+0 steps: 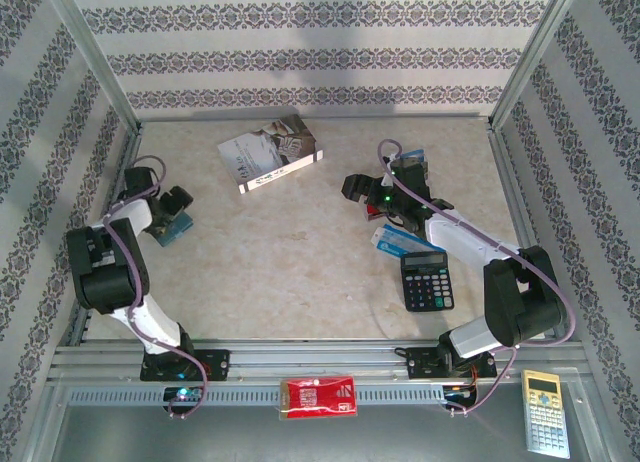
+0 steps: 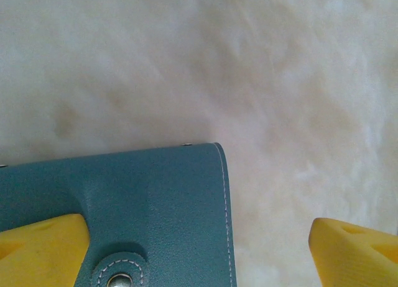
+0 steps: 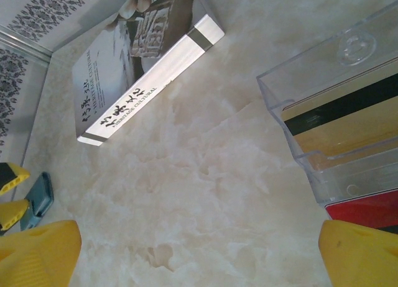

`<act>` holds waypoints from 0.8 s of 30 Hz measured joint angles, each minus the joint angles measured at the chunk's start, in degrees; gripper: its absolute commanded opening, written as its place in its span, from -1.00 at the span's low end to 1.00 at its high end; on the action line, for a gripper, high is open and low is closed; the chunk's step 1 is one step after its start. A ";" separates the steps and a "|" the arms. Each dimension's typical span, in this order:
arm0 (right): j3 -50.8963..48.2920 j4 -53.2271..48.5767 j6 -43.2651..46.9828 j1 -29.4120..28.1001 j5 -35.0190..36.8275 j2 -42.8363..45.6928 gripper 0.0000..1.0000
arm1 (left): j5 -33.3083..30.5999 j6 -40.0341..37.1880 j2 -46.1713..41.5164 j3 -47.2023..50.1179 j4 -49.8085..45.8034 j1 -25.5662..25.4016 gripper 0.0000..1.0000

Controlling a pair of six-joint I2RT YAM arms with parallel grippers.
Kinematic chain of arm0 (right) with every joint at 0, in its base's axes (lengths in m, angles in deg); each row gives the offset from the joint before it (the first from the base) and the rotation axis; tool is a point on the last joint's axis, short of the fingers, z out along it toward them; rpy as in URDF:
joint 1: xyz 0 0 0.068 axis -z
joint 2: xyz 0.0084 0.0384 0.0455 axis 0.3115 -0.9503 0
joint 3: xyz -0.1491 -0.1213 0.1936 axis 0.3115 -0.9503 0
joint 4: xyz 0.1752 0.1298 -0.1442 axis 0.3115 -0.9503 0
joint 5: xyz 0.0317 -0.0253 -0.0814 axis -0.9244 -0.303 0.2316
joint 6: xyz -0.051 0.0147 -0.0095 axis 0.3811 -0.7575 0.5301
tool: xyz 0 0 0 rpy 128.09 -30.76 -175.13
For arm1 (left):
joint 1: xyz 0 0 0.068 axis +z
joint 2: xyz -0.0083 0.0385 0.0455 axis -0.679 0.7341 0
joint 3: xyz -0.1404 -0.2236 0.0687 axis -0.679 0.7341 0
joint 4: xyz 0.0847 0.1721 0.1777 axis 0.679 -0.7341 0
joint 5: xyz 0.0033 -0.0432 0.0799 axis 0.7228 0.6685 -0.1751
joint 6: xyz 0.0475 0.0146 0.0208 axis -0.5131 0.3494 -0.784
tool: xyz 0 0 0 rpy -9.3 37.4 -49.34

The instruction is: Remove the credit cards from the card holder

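Left gripper (image 2: 199,253): I see it spread wide over the card holder (image 2: 155,203), by the table (image 1: 300,272)'s left edge.
Right gripper (image 3: 199,256): spread wide.

Printed along the pale spine of the grey-white book (image 3: 149,82): "HERITAGE CULTURAL" in small black capitals, with a row of larger brush-style Chinese characters just beside it, too loosely drawn to read with certainty. On the same book's cover, lettering too small to make out. On the red packet (image 1: 318,395), well nearer than the book, a white label with unreadable print. On the black calculator (image 1: 427,280), right of the book, key markings too small to read.
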 measured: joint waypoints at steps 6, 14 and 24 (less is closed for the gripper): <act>0.00 -0.02 -0.20 -0.35 0.90 -0.20 0.96 | -0.83 5.92 -8.50 8.35 -0.42 -11.58 0.84; -0.11 0.02 -0.50 -1.77 2.12 -0.20 0.96 | -3.23 18.23 -14.75 13.70 -1.20 -30.12 0.81; -2.29 -1.14 -2.40 -7.06 3.80 -0.09 0.82 | -3.43 15.30 -11.56 2.95 -11.87 -37.62 0.82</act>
